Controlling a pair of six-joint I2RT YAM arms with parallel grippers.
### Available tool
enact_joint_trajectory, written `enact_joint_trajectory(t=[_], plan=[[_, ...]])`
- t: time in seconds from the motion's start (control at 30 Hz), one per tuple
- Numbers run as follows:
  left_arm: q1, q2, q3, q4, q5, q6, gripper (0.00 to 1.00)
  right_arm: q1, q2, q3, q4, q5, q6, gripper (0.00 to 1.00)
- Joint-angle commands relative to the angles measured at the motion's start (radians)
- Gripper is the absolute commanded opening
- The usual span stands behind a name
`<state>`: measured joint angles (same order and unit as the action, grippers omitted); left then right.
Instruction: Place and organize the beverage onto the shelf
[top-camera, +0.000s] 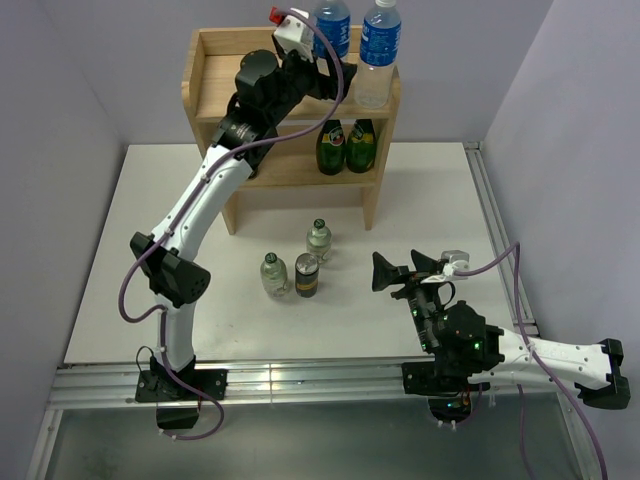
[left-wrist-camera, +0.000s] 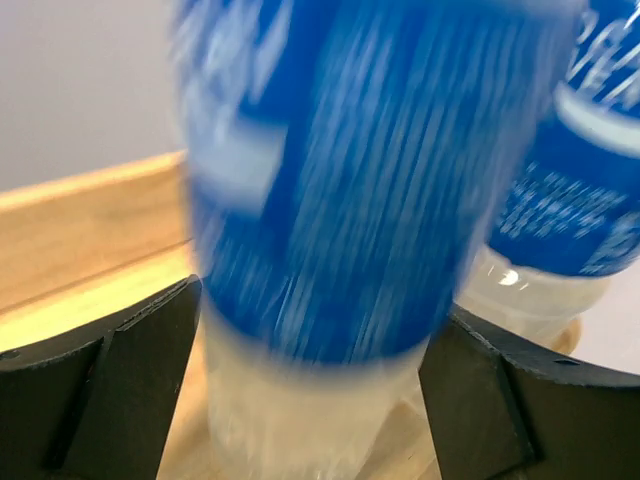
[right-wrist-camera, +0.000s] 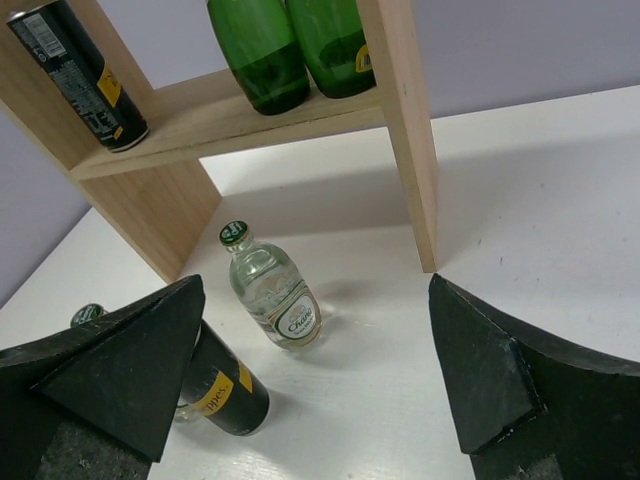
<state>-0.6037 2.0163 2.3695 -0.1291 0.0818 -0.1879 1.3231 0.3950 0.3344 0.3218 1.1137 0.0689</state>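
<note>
The wooden shelf (top-camera: 212, 62) stands at the back. Two blue-labelled water bottles stand on its top tier, one (top-camera: 380, 50) at the right end and one (top-camera: 332, 22) beside it. My left gripper (top-camera: 333, 72) is open, its jaws wide on either side of that second bottle (left-wrist-camera: 330, 200), which looks blurred. Two clear green-capped bottles (top-camera: 319, 240) (top-camera: 274, 273) and a dark can (top-camera: 307, 276) stand on the table before the shelf. A second can (right-wrist-camera: 80, 75) stands on the lower tier. My right gripper (top-camera: 400, 268) is open and empty, well above the table to their right.
Two dark green glass bottles (top-camera: 346, 147) stand on the lower tier at its right end. Grey walls close in the back and both sides. A metal rail (top-camera: 300, 378) runs along the table's near edge.
</note>
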Motion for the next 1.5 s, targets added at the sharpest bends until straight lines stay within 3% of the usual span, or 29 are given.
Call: enact_joint_trajectory(t=[0.0, 0.7, 1.13, 1.23, 1.47], plan=[[-0.002, -0.021, -0.010, -0.004, 0.015, -0.008, 0.90, -0.005, -0.007, -0.012, 0.043, 0.018, -0.004, 1.00], [-0.001, -0.094, -0.141, 0.045, -0.010, -0.007, 0.88, -0.007, 0.005, -0.023, 0.062, 0.011, -0.003, 1.00], [-0.002, -0.313, -0.406, 0.075, -0.028, -0.012, 0.89, -0.010, 0.045, -0.024, 0.086, 0.000, 0.000, 1.00], [-0.007, -0.388, -0.475, 0.066, -0.034, -0.009, 0.96, -0.009, 0.053, -0.024, 0.092, -0.002, 0.000, 1.00], [-0.018, -0.557, -0.636, 0.048, -0.042, -0.008, 0.98, -0.010, 0.064, -0.029, 0.092, -0.009, 0.008, 1.00]])
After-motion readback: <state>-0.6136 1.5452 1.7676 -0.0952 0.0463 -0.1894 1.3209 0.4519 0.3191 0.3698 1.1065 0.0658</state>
